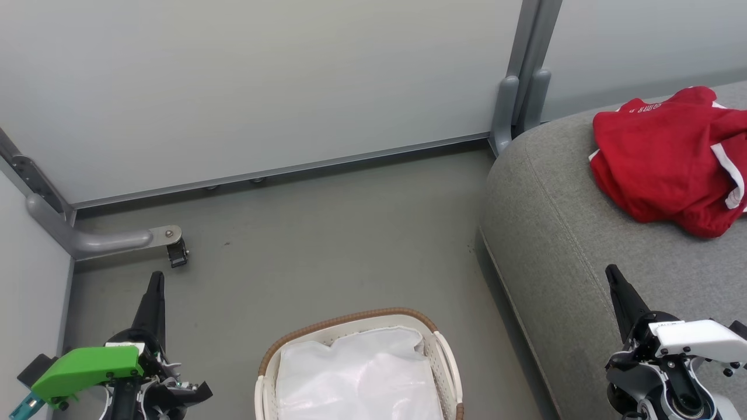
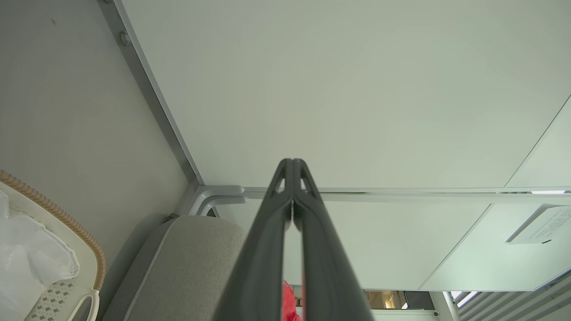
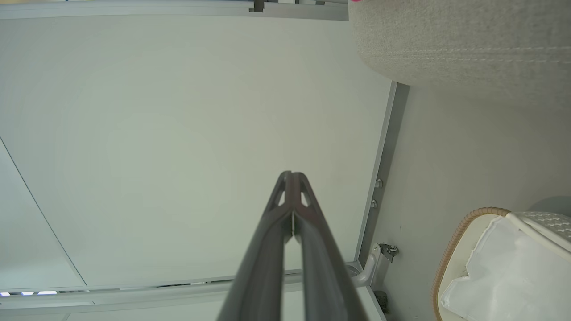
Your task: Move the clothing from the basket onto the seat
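1. Head view. Bright red soft fabric clothing with white striped trim [image 1: 671,157] lay crumpled in a heap on the large light grey woven-fabric seat cushion [image 1: 554,233], at the far right. The small oval cream-white perforated plastic basket with a brown woven rim [image 1: 350,319] stood on the grey floor [image 1: 327,245] at bottom centre and held a white plastic liner [image 1: 356,373]. The left gripper [image 1: 156,277], lower left, and the right gripper [image 1: 613,273], lower right, each had their fingers pressed together and empty. The clothing lay beyond the right gripper, well apart from it, and farther still from the left gripper. The basket sat between the two.
2. Left wrist view. The two dark fingers met at the tips with nothing between them, pointing at a pale wall panel [image 2: 357,89]. The basket's rim and liner sat at the lower left. The seat's rounded end was just beside the fingers, with a sliver of red behind them. This view added a white paper notice [image 2: 539,227].
3. Right wrist view. The fingers were joined at the tips and empty. The seat's stitched edge was at the upper right, the basket at the lower right. This view added a small caster on a grey metal foot [image 3: 388,249].
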### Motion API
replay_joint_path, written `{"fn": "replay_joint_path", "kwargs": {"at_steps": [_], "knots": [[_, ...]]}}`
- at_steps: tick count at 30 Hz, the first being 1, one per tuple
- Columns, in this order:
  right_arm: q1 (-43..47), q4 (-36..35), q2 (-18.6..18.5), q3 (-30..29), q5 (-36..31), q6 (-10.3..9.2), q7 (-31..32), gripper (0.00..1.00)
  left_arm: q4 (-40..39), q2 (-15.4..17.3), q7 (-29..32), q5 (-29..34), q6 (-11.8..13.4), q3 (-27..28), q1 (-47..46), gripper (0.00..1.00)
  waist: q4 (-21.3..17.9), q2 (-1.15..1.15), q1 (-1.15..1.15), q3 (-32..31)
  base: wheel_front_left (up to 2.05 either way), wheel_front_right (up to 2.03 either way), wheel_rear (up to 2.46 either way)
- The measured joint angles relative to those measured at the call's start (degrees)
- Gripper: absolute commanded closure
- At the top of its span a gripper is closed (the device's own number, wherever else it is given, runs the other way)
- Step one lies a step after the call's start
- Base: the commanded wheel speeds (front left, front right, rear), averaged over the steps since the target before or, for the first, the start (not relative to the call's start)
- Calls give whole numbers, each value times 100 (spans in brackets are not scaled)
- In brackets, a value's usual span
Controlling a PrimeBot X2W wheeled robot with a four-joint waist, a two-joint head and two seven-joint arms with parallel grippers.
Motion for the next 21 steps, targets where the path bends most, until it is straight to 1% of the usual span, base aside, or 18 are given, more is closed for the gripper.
{"fn": "replay_joint_path", "kwargs": {"at_steps": [21], "knots": [[-1, 0, 2, -5, 0, 0, 1, 100, 0, -7, 19, 18, 0, 16, 0, 100, 0, 0, 0, 0, 0, 0, 0]]}}
